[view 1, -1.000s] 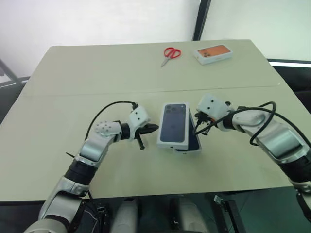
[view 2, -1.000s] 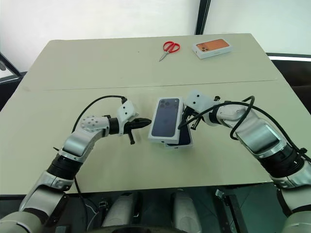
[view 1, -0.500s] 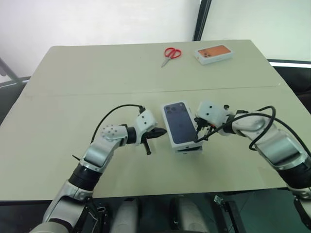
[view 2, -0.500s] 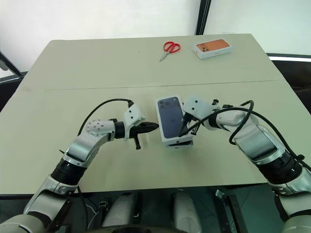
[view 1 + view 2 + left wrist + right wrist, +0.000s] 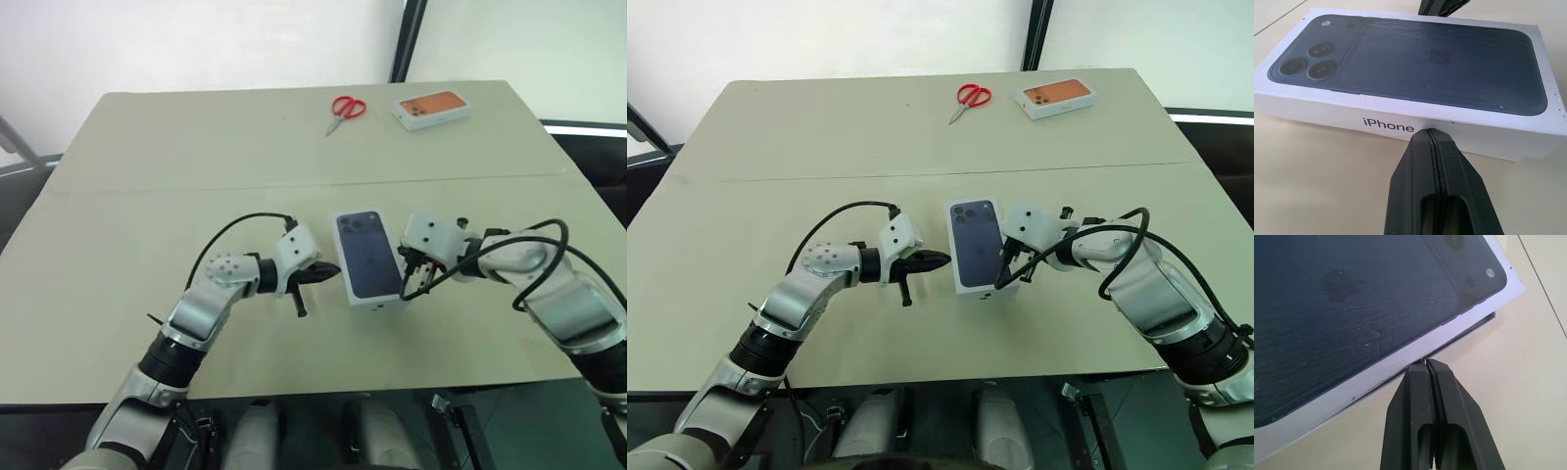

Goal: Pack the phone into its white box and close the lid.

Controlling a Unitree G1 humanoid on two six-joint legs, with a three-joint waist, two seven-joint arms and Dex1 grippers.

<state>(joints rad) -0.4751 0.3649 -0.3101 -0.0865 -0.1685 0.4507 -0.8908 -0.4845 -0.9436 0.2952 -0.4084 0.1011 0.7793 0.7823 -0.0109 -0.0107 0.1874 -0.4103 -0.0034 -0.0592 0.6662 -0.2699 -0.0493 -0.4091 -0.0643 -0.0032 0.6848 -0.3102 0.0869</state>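
The lid, white-sided with a dark blue phone picture on its upper face, lies over the white box at the centre of the tabletop. The phone itself is hidden, presumably inside. Judged from this, packing is done and only final seating remains: in the right wrist view a thin dark gap shows under the lid's edge near one corner, so it may not be fully down. The left hand, fingers pressed together and gripping nothing, touches the lid's long side at centre-left. The right hand, likewise closed and empty, meets the opposite edge at centre-right. The word "iPhone" is printed on the lid's side wall.
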